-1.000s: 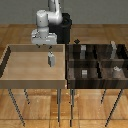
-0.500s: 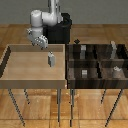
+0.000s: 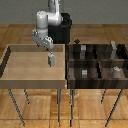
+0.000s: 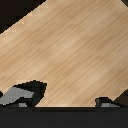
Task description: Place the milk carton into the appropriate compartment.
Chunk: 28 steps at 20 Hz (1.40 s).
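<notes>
The exterior view shows the arm [image 3: 46, 22] reaching over the light tray [image 3: 15, 75]. The gripper [image 3: 51, 52] points down, and the carton [image 3: 51, 60] stands just below its tips, on the tray floor. The jaws seem open just above the carton. The dark tray [image 3: 96, 62] with its compartments sits off to one side of the jaws, toward the exterior view's right. In the wrist view, only the fingertips [image 4: 22, 95], bare wood and part of the carton show.

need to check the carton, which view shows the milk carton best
The exterior view. The milk carton stands upright in the light wooden tray, just below the gripper. The wrist view shows only bare tray floor, the gripper's fingertips and part of the carton.
</notes>
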{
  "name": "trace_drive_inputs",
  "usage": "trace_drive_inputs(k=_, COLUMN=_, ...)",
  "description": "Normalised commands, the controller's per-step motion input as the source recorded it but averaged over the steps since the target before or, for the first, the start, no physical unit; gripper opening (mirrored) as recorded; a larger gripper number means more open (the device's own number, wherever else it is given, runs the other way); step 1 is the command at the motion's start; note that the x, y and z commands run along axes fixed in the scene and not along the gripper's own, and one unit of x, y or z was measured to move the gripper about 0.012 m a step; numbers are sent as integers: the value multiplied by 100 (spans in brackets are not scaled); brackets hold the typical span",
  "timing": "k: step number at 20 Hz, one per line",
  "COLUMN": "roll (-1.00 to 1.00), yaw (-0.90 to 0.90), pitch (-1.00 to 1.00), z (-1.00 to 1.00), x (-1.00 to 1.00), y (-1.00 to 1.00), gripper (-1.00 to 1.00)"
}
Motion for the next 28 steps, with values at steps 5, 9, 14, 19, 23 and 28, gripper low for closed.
trace_drive_inputs(k=5, roll=0, yaw=0, pitch=0, z=0, x=0, y=40, gripper=100)
trace_drive_inputs(k=9, roll=0, yaw=0, pitch=0, z=0, x=25, y=0, gripper=100)
trace_drive_inputs(k=14, roll=0, yaw=0, pitch=0, z=0, x=40, y=0, gripper=100)
trace_drive_inputs(k=19, roll=0, yaw=0, pitch=0, z=0, x=0, y=0, gripper=100)
trace_drive_inputs(k=23, roll=0, yaw=0, pitch=0, z=0, x=0, y=25, gripper=100)
trace_drive_inputs(k=28, roll=0, yaw=0, pitch=0, z=0, x=0, y=0, gripper=100)
